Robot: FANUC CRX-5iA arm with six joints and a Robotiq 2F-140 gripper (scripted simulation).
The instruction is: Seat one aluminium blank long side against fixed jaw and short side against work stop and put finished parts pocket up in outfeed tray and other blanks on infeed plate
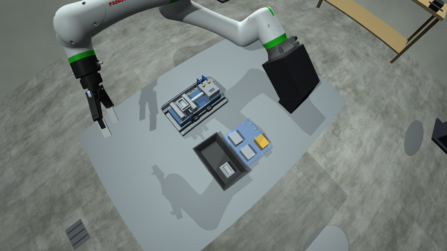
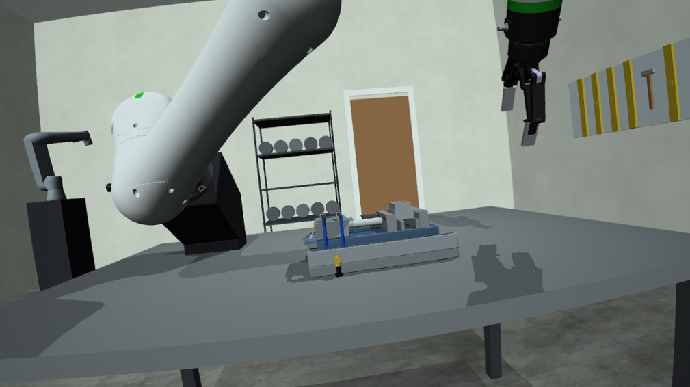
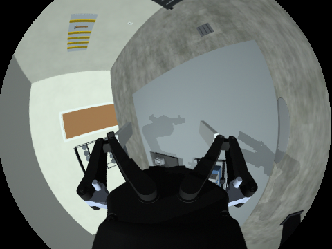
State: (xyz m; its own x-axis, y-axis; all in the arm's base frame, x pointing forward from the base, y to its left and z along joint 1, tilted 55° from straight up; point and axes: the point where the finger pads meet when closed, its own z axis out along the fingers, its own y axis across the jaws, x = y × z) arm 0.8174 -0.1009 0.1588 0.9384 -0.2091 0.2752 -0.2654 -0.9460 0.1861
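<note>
The vise (image 1: 194, 103) stands mid-table, with blue hoses at its far end. A pale grey piece with a recessed top (image 1: 182, 105), like a finished part, sits in it near the hose-free end. The blue infeed plate (image 1: 248, 142) holds two aluminium blanks (image 1: 235, 137) (image 1: 247, 152) and one brass blank (image 1: 261, 140). The dark outfeed tray (image 1: 220, 160) holds one finished part (image 1: 227, 168), lying pocket up. My gripper (image 1: 105, 123) is open and empty, high in the air over the table's left corner, far from the vise. It also shows in the exterior view (image 2: 522, 120) and the wrist view (image 3: 166, 131).
The arm's black base block (image 1: 291, 78) stands at the table's back, behind the plate. The vise also shows in the exterior view (image 2: 379, 236), with a small yellow fitting (image 2: 338, 264) at its front. The tray touches the plate's near side.
</note>
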